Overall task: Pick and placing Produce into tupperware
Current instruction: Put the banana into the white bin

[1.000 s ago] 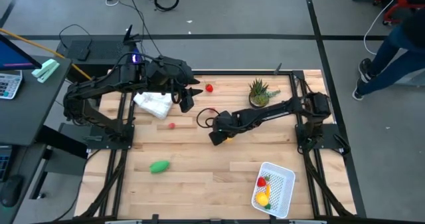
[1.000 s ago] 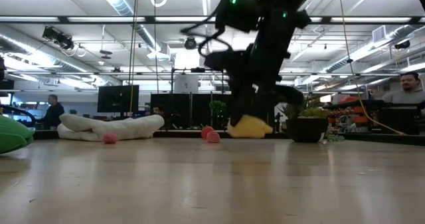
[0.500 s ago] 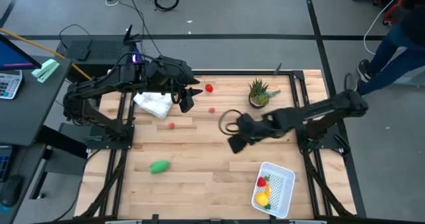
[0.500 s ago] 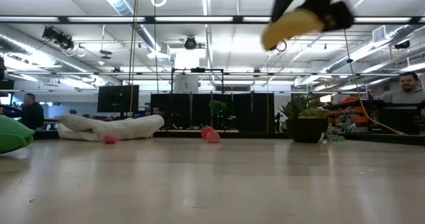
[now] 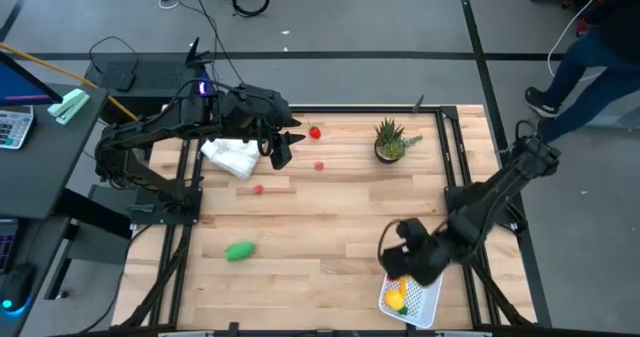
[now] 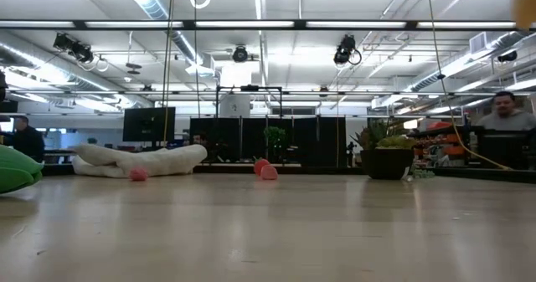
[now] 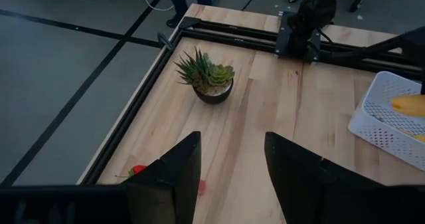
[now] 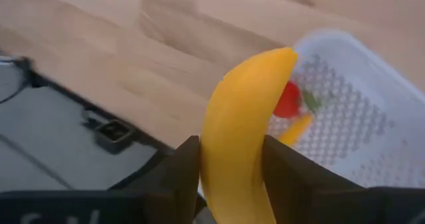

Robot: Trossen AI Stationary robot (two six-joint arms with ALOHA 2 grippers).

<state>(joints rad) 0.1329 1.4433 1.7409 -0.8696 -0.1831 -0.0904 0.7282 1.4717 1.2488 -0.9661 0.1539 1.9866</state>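
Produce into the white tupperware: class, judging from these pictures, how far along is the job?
Done: a red piece and a small yellow-orange piece lie in the white perforated plastic tupperware. In hand: the right end effector grips the yellow banana over the tupperware's edge. Left: the green oblong piece and three small red pieces lie on the wooden table. The left end effector waits open.

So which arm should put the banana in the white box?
The right arm. Its end effector already grips the banana just above the white box, while the left end effector waits open by the cloth.
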